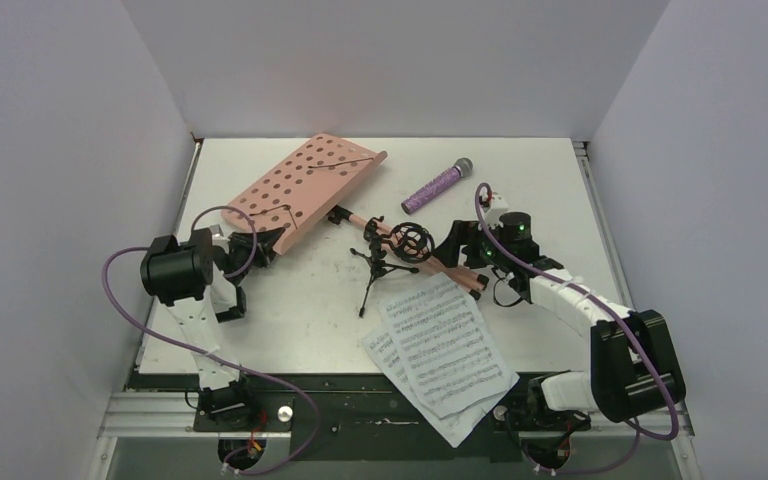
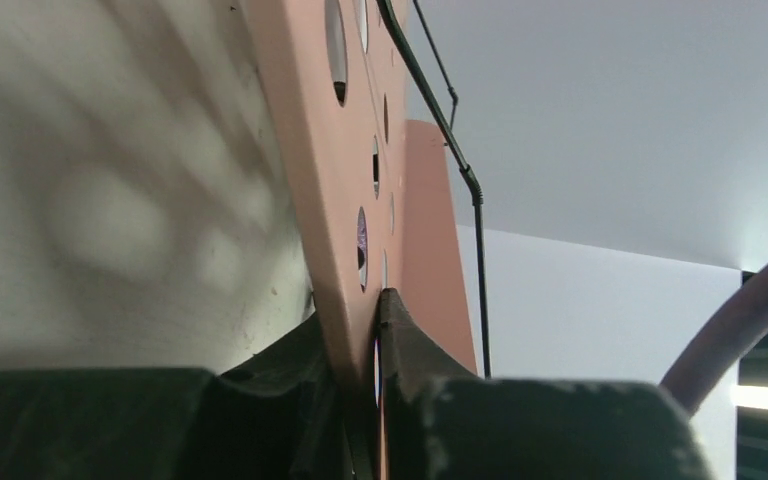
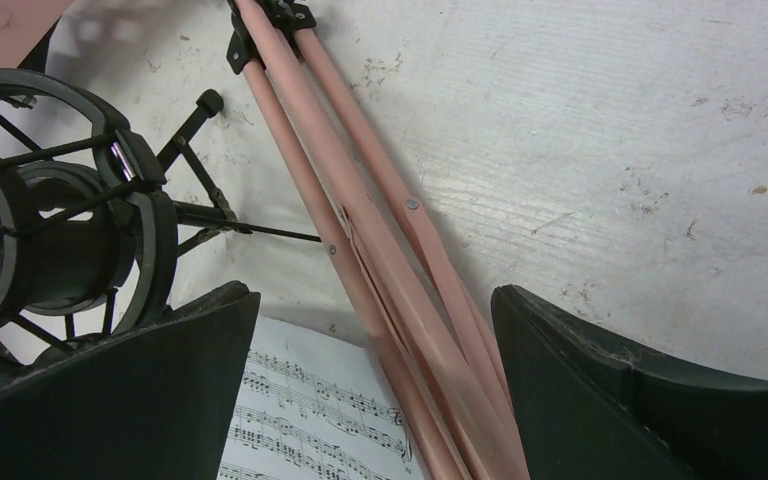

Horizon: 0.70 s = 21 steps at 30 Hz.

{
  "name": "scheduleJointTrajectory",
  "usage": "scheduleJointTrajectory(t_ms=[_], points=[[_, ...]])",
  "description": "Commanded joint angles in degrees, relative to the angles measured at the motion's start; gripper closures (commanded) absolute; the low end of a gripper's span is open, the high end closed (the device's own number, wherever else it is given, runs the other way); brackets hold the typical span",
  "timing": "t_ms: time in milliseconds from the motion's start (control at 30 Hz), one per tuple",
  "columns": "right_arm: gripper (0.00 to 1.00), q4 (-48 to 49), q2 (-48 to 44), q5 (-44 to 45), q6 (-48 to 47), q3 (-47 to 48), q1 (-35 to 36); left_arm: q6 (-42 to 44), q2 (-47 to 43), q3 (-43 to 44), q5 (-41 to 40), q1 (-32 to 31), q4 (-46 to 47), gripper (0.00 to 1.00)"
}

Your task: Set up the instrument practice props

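Note:
The pink perforated music stand [image 1: 305,185] lies tilted on the table, its folded legs [image 1: 430,258] running toward the right. My left gripper [image 1: 260,240] is shut on the lower edge of its pink plate [image 2: 345,200]. My right gripper [image 1: 460,250] is open, its fingers [image 3: 190,350] straddling the folded pink legs [image 3: 400,260]. The small black tripod mic stand [image 1: 390,255] stands upright next to the legs; it also shows in the right wrist view [image 3: 60,220]. The white sheet-music pages [image 1: 445,350] lie near the front. The glittery purple microphone [image 1: 438,186] lies at the back.
White walls enclose the table on three sides. The right arm's purple cable [image 1: 480,200] loops above its wrist. A black metal frame [image 1: 360,410] runs along the front edge by the arm bases.

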Motion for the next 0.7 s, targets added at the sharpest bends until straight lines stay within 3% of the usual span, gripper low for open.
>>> scheduleJointTrajectory(t_ms=[0,100,667], points=[[0.1,3.5,-1.0,0.2,-1.2,-0.1,0.3,0.8,-0.2,-1.0,0.8,-0.2,7.3,0.94],[0.1,3.7,-0.9,0.0,-1.0,-0.4,0.1,0.8,-1.3,-1.5,1.2,-0.2,7.2,1.0],[0.1,2.0,-1.8,-0.5,-2.3,1.6,0.2,0.1,-15.8,-2.8,3.2,-3.5,3.1,1.0]])
